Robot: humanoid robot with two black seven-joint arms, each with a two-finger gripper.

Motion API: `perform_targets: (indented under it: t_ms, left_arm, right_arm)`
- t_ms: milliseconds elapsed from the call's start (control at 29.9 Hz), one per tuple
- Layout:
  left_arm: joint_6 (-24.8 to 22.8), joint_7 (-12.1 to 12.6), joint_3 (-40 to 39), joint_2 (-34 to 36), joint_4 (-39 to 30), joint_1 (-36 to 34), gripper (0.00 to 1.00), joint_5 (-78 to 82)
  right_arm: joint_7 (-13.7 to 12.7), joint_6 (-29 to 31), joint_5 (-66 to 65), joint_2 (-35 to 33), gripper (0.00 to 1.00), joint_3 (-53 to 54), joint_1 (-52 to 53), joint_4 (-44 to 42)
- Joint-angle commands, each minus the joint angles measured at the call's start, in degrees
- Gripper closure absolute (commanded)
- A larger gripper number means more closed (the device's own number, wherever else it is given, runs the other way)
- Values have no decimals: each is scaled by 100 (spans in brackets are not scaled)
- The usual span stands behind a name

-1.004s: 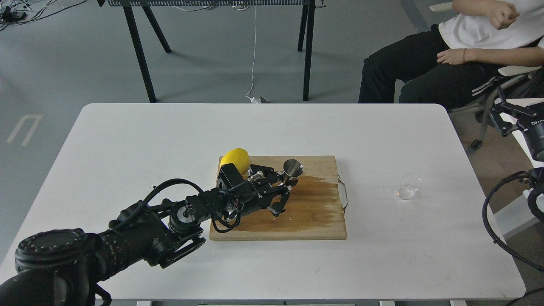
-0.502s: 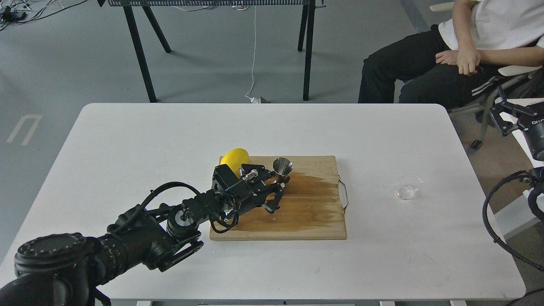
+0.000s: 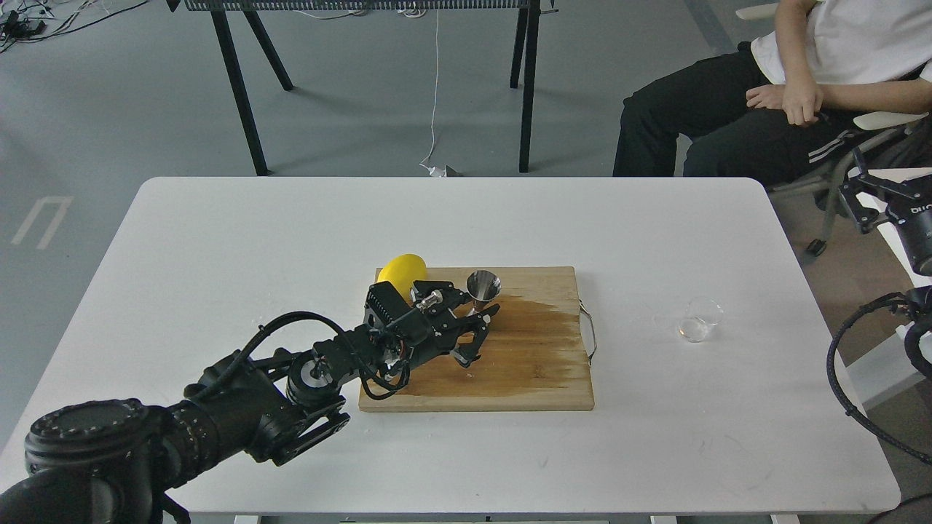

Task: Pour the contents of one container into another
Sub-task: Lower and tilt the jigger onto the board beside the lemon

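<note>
The steel jigger [image 3: 483, 283] stands at the back of the wooden cutting board [image 3: 539, 386], its cone mouth facing up; its waist and base are hidden behind my fingers. My left gripper [image 3: 482, 311] reaches in from the lower left and is partly open around the jigger's lower half. The small clear glass cup [image 3: 697, 320] sits by itself on the white table [image 3: 218, 240], to the right of the board and well away from both grippers. My right gripper [image 3: 850, 188] hangs beyond the table's right edge, open, with nothing in it.
A yellow lemon [image 3: 400, 271] lies at the board's back left corner, just behind my left wrist. A dark wet stain [image 3: 542, 331] covers the board's right half, and a metal handle [image 3: 590, 331] sticks out on its right side. A seated person [image 3: 764, 94] is at the far right.
My left gripper drew back to the left with the jigger, which moved a little left along the board's back. In the last half second almost nothing shifted. The person lowered a hand.
</note>
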Motion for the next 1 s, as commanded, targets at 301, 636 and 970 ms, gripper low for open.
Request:
perform_targets:
  t_ms: [301, 636, 970]
  left_arm:
    - [0, -65, 61, 0, -19, -10, 33, 0]
    - [0, -187, 62, 236, -369, 122, 27, 0]
    - [0, -320, 9, 624, -458, 122, 27, 0]
  right_arm:
    - [1, 0, 0, -1, 0, 0, -7, 0]
    - [1, 0, 0, -1, 0, 0, -16, 0]
    - [1, 0, 0, 8, 0, -9, -16, -97]
